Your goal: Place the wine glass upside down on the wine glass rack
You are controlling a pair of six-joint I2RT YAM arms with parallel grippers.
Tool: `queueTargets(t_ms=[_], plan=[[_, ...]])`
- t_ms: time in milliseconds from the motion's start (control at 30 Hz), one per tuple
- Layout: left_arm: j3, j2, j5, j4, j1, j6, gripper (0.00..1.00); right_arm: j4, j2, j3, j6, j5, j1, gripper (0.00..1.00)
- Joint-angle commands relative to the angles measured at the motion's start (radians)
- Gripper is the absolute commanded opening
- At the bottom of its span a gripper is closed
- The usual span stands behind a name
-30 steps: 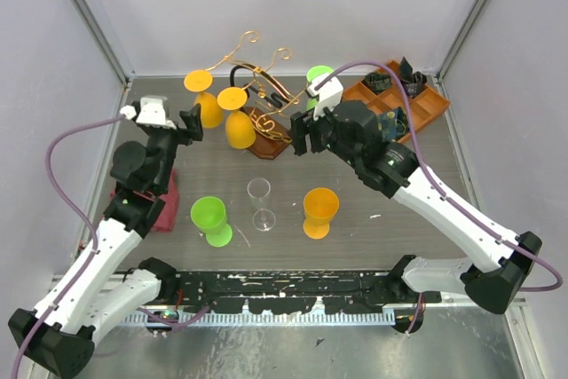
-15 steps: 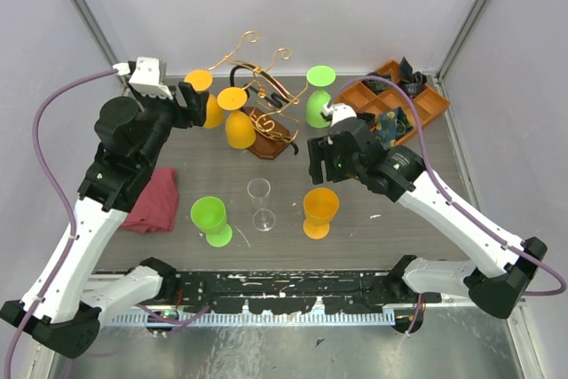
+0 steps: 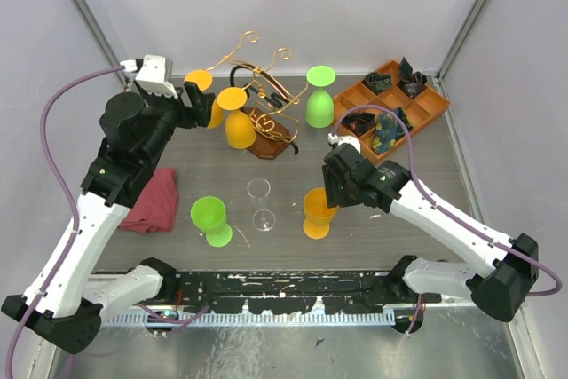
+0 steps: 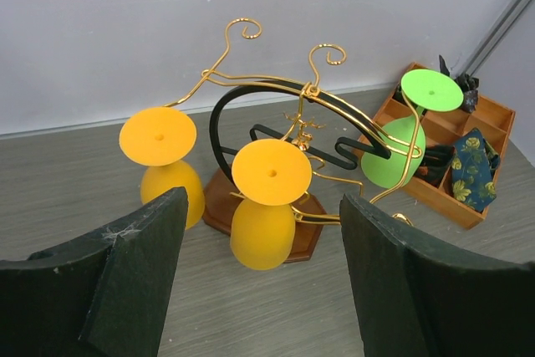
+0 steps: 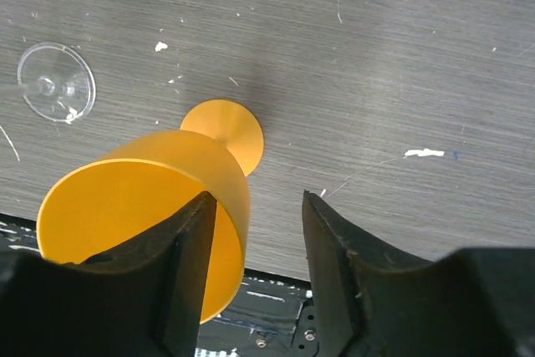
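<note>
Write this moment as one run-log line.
left jaws open, empty, facing wine glass rack | right jaws open at upright orange wine glass

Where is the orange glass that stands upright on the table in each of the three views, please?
Top external: the upright orange glass stands low in the picture, right of centre, to the right of the clear glass.
Left wrist: not in it.
Right wrist: lower left, seen from above.
Shared landmark: the clear glass, upper left in the right wrist view.
</note>
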State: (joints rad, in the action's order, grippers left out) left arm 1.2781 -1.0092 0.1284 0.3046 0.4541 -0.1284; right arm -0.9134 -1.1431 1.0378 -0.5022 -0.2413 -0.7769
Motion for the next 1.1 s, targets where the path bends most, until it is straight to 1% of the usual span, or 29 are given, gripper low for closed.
queueTargets(t_ms=[0, 33, 100, 167, 200, 400, 500, 567, 700, 767, 833, 900, 967, 1000, 1067], plan=[[0.007, 0.010, -0.013, -0.015, 0.001, 0.004, 0.80, 0.056, -0.010, -0.001, -0.001, 0.003, -0.005, 0.42], [0.006, 0.010, -0.010, -0.017, 0.000, 0.005, 0.80, 0.052, -0.016, 0.012, 0.006, 0.000, -0.004, 0.32], [0.010, 0.009, -0.006, -0.015, 0.000, 0.003, 0.79, 0.034, -0.027, 0.039, 0.023, -0.012, -0.004, 0.16], [0.010, 0.009, -0.007, -0.017, 0.000, -0.004, 0.79, 0.004, -0.033, 0.070, 0.040, -0.035, -0.005, 0.05], [0.010, 0.009, -0.007, -0.020, 0.000, -0.010, 0.79, -0.020, -0.036, 0.094, 0.048, -0.057, -0.004, 0.01], [-0.006, 0.025, -0.027, -0.065, 0.000, -0.048, 0.78, -0.149, -0.054, 0.302, 0.061, -0.215, -0.004, 0.01], [-0.037, 0.048, -0.047, -0.136, 0.000, -0.088, 0.77, -0.223, -0.096, 0.421, 0.068, -0.356, -0.004, 0.01], [-0.043, 0.050, -0.068, -0.164, 0.000, -0.113, 0.77, -0.264, -0.127, 0.499, 0.082, -0.505, -0.004, 0.01], [0.019, 0.009, -0.094, -0.108, 0.000, -0.142, 0.80, -0.265, -0.162, 0.637, 0.225, -0.715, -0.004, 0.01], [0.066, -0.017, -0.094, -0.072, 0.000, -0.178, 0.82, -0.237, -0.174, 0.729, 0.303, -0.802, -0.004, 0.01], [0.099, -0.039, -0.086, -0.048, 0.000, -0.232, 0.82, -0.148, -0.170, 0.777, 0.386, -0.847, -0.004, 0.01], [0.120, -0.057, -0.079, -0.047, 0.000, -0.296, 0.82, 0.068, -0.126, 0.732, 0.524, -0.817, -0.004, 0.01], [0.135, -0.075, -0.074, -0.059, 0.000, -0.370, 0.82, 0.360, -0.048, 0.628, 0.667, -0.708, -0.004, 0.01], [0.147, -0.084, -0.065, -0.060, 0.001, -0.408, 0.82, 0.505, 0.005, 0.573, 0.714, -0.634, -0.004, 0.01], [0.186, -0.107, -0.044, -0.034, 0.000, -0.465, 0.82, 0.765, 0.053, 0.483, 0.786, -0.478, -0.005, 0.01]])
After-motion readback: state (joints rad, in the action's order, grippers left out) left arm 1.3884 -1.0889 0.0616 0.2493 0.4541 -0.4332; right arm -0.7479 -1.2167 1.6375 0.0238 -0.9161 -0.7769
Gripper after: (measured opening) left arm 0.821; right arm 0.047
